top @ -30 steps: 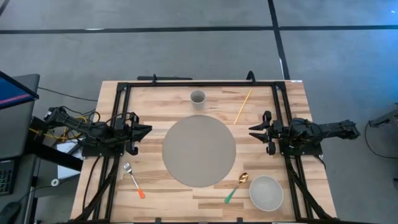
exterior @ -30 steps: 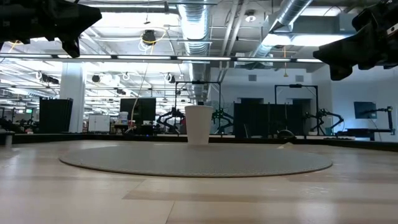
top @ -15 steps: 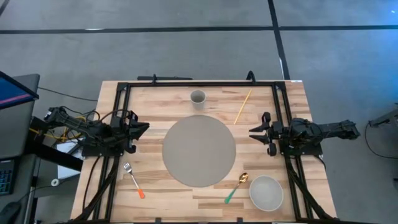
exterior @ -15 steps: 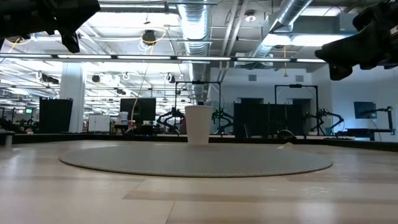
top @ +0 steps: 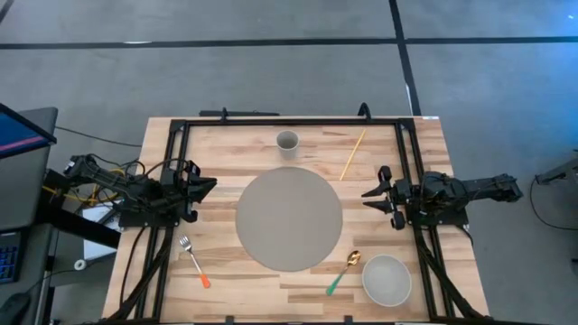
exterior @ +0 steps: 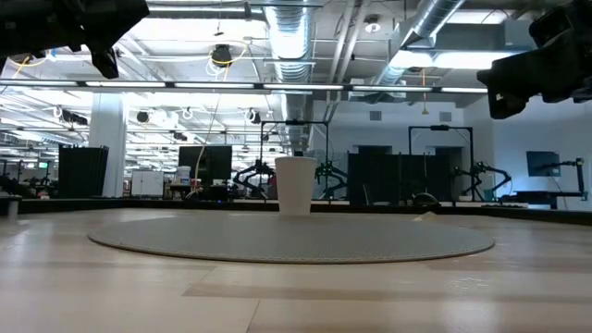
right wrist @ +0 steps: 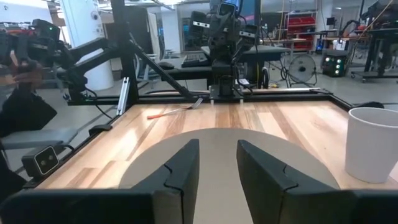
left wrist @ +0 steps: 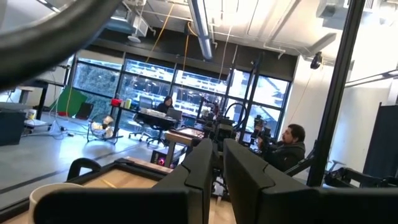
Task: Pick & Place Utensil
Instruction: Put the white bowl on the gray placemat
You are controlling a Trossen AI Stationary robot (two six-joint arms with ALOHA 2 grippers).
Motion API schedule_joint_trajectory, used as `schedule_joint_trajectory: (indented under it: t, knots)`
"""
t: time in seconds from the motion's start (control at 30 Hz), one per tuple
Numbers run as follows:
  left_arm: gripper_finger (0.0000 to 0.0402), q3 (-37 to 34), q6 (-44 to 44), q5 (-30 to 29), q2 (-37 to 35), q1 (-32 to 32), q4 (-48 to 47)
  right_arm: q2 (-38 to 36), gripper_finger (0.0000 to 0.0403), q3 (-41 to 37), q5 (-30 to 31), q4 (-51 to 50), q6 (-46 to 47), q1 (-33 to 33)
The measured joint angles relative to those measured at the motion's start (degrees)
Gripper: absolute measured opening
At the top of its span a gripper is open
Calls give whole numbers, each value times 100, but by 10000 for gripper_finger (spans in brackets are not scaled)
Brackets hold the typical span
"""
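Observation:
Three utensils lie flat on the wooden table. A fork (top: 193, 260) with an orange handle sits near the left front. A spoon (top: 343, 271) with a gold bowl and green handle lies beside the pale bowl (top: 386, 279). A yellow stick (top: 353, 154) lies at the right rear. My left gripper (top: 212, 186) hovers left of the round grey mat (top: 289, 218), its fingers almost together in the left wrist view (left wrist: 217, 168). My right gripper (top: 368, 195) hovers right of the mat, open (right wrist: 217, 165) and empty. Both hang high in the low view.
A white cup (top: 287, 142) stands behind the mat, also visible as the cup (right wrist: 373, 143) in the right wrist view. A black frame (top: 289, 120) runs around the table's rear and sides. A person (left wrist: 289, 146) sits in the room beyond the table.
My left gripper has risen a little and drawn back slightly toward the table's left edge. My right gripper has shifted slightly toward the right and near edges. The utensils, cup and bowl have stayed where they were.

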Motion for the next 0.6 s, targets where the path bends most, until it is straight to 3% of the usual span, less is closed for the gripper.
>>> schedule_joint_trajectory:
  t: [0.23, 0.6]
  knots:
    - [42, 1, -2, 0, 352, 0, 29, 0, 102, 0, 1, 9, -714, -2]
    - [42, 93, -172, 105, 1155, 0, 629, 0, 102, 4, 2, 647, -689, 2]
